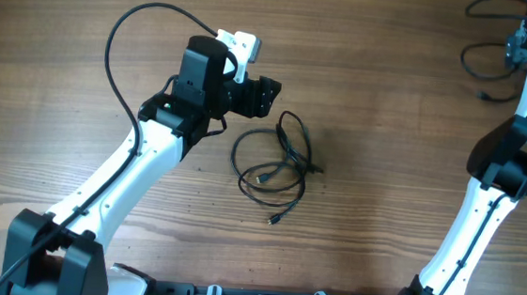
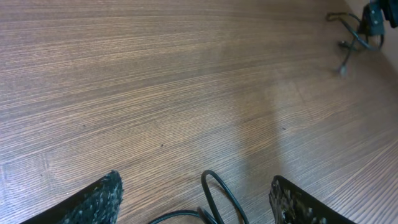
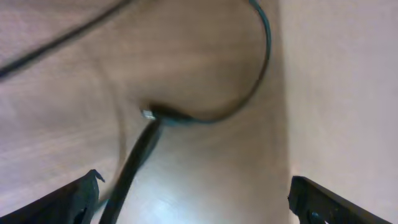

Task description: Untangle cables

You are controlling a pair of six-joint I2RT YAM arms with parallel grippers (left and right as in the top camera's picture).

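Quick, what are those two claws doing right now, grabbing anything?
Left gripper: open, holding nothing, over the loose cables.
Right gripper: open, holding nothing, above another cable.

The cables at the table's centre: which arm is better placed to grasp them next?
Left, probably: the left gripper, open, sits beside the cables; the right gripper is far off at the table's corner.

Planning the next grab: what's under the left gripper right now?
Below the open left gripper lie bare table and one loop of the cables. Overhead, the gripper covers whatever is directly beneath it.
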